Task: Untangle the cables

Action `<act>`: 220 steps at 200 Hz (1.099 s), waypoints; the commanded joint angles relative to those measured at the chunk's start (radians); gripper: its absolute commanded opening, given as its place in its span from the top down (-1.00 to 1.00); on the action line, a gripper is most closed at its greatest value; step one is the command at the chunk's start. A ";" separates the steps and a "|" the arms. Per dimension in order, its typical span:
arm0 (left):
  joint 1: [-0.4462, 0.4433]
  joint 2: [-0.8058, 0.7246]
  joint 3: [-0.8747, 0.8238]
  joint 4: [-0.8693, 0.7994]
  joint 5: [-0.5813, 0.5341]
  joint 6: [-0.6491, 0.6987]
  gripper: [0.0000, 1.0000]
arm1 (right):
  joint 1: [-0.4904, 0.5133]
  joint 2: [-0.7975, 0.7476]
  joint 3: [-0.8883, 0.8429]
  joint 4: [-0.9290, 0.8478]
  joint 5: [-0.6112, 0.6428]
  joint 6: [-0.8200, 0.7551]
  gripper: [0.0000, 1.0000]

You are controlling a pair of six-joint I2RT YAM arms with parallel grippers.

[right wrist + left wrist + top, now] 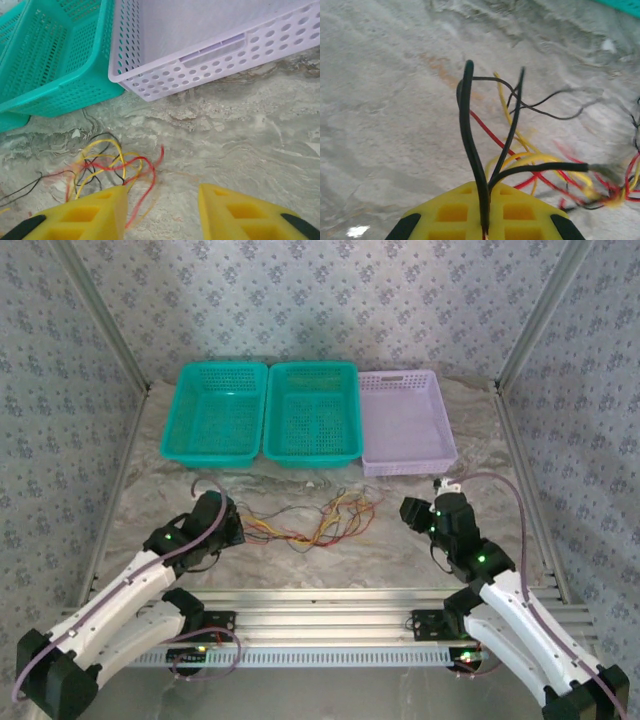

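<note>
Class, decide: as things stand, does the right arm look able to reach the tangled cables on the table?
Probably yes. The right gripper hangs open beside the cables; their red and yellow loops lie on the table by its fingers, with nothing in between.

The left arm (130,590) is being extended from the near left corner toward the centre. The left gripper (485,220) is being held with its yellow pads pressed together on black strands of the cables (470,140). The right arm (520,610) is being extended from the near right, angled leftward. The right gripper (162,195) is being held with its yellow fingers (95,210) standing apart.
</note>
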 commanded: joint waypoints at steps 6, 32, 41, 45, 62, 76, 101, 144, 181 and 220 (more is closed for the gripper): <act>0.006 0.016 0.006 -0.033 -0.040 -0.009 1.00 | -0.004 -0.044 0.002 -0.025 0.031 0.007 0.06; 0.004 0.039 0.006 0.018 -0.015 -0.011 1.00 | -0.004 -0.039 0.005 0.047 -0.079 0.007 -0.03; 0.003 0.047 0.006 0.025 -0.009 -0.008 1.00 | -0.002 -0.020 0.001 0.087 -0.138 0.007 -0.05; 0.004 0.051 0.006 0.027 -0.008 -0.007 1.00 | -0.001 -0.011 0.000 0.101 -0.159 0.007 -0.05; 0.002 0.055 0.006 0.037 0.002 0.004 1.00 | 0.004 0.053 -0.007 0.158 -0.227 0.032 -0.08; 0.001 0.051 0.008 0.039 0.002 0.018 1.00 | 0.011 0.109 -0.007 0.173 -0.236 0.032 -0.08; 0.001 0.041 0.011 0.030 0.000 0.034 1.00 | 0.036 0.226 0.000 0.211 -0.215 0.023 -0.08; -0.002 0.042 0.007 0.026 0.011 0.037 1.00 | 0.129 0.390 0.065 0.310 -0.160 -0.057 -0.17; -0.006 0.041 0.005 0.023 0.013 0.034 1.00 | 0.238 0.556 0.160 0.344 -0.053 -0.128 -0.20; -0.012 0.035 0.001 0.018 0.016 0.031 1.00 | 0.301 0.663 0.215 0.394 0.101 -0.175 -0.19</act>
